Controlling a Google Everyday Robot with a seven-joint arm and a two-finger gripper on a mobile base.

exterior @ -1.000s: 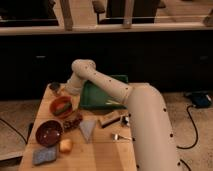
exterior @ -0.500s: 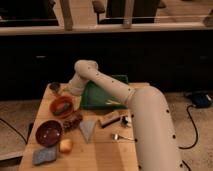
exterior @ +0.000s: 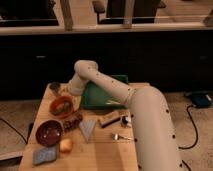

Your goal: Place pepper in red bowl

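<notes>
The red bowl (exterior: 61,105) is round, shallow and bright orange-red. It sits near the left edge of the wooden tabletop (exterior: 102,150). Inside it lies the pepper (exterior: 63,106), a small, long, green-yellow thing. The gripper (exterior: 70,92) is just above the back rim of the red bowl, at the end of the big white arm (exterior: 135,107); I cannot tell how it is set. A darker maroon bowl (exterior: 48,133) sits nearer the front. A green tray (exterior: 102,95) is to the right.

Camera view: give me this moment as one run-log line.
gripper: above red bowl, far-left of table | pepper: inside red bowl | maroon bowl: nearer the camera, holds nothing visible | green tray: behind arm
</notes>
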